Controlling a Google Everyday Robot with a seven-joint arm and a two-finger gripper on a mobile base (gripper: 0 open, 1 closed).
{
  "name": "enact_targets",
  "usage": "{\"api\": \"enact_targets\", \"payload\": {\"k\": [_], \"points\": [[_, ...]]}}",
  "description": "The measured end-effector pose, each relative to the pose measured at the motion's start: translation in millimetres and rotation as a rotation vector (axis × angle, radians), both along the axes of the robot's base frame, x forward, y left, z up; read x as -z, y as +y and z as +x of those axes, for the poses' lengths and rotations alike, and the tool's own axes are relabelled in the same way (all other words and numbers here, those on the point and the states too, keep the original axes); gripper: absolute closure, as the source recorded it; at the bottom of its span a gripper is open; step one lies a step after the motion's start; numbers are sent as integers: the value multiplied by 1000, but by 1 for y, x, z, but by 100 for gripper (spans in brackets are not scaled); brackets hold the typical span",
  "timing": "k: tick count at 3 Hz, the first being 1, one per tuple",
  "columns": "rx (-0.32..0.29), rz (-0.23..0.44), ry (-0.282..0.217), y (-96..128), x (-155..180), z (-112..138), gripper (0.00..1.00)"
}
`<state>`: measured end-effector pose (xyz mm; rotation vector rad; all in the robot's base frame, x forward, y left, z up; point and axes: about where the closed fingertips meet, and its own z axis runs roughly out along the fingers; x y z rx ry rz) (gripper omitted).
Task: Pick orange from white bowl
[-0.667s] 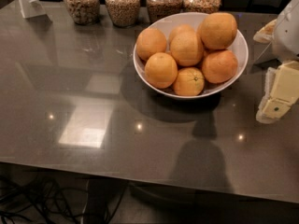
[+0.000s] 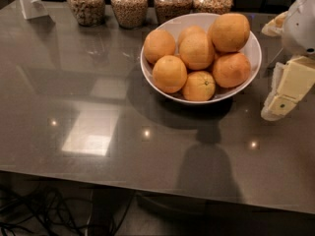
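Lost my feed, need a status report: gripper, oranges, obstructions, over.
Gripper right of white bowl, not touching. Oranges piled in bowl. Grain jars behind, off the path.

The gripper (image 2: pixel 282 97) hung at the frame's right edge, beside the bowl (image 2: pixel 170 26), and that edge cut off its arm. The upper edge cropped the tops of the jars (image 2: pixel 129 6) and of the stand (image 2: pixel 30 3) at upper left. The front oranges (image 2: pixel 169 73) hid parts of those behind them and the bowl's floor.
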<state>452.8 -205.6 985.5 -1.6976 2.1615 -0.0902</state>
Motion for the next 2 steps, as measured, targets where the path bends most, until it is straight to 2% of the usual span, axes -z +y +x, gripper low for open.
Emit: {"api": "enact_targets", "payload": {"k": [1, 2], "points": [[2, 68, -105, 13, -17, 28, 0], [51, 156, -229, 19, -35, 67, 0]]}}
